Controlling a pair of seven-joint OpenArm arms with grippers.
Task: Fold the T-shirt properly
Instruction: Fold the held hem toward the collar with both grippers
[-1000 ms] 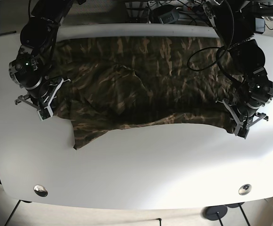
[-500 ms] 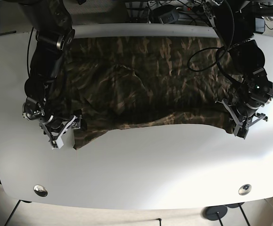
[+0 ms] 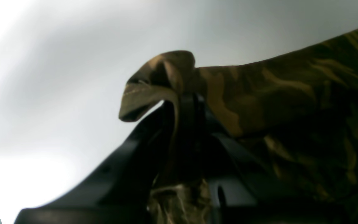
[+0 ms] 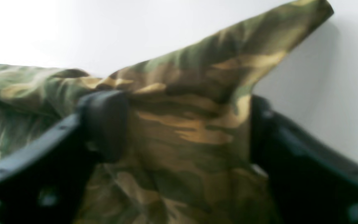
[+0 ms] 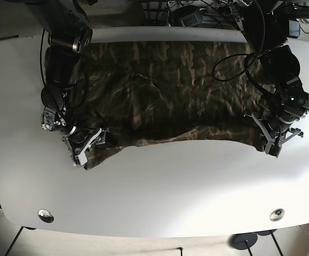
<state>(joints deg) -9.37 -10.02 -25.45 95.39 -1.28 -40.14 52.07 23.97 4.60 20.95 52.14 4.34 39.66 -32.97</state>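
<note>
A camouflage T-shirt (image 5: 165, 96) lies spread across the far half of the white table (image 5: 186, 192), with its front hem wavy. In the base view my left gripper (image 5: 270, 145) sits at the shirt's front right corner. The left wrist view shows this gripper (image 3: 179, 99) shut on a pinched fold of the T-shirt (image 3: 291, 102). My right gripper (image 5: 87, 146) is over the shirt's front left corner. Seen from the right wrist, it (image 4: 182, 124) is open, its fingers (image 4: 104, 124) standing on either side of the pointed fabric corner (image 4: 197, 93).
Two round metal discs (image 5: 46, 215) (image 5: 276, 214) are set in the table near its front edge. Cables and equipment (image 5: 197, 13) crowd the space behind the table, and a black cable (image 5: 234, 64) loops over the shirt's right part.
The right arm swung from the shirt's left edge down to its front left corner, then shifted slightly right onto it. The left arm held still.
</note>
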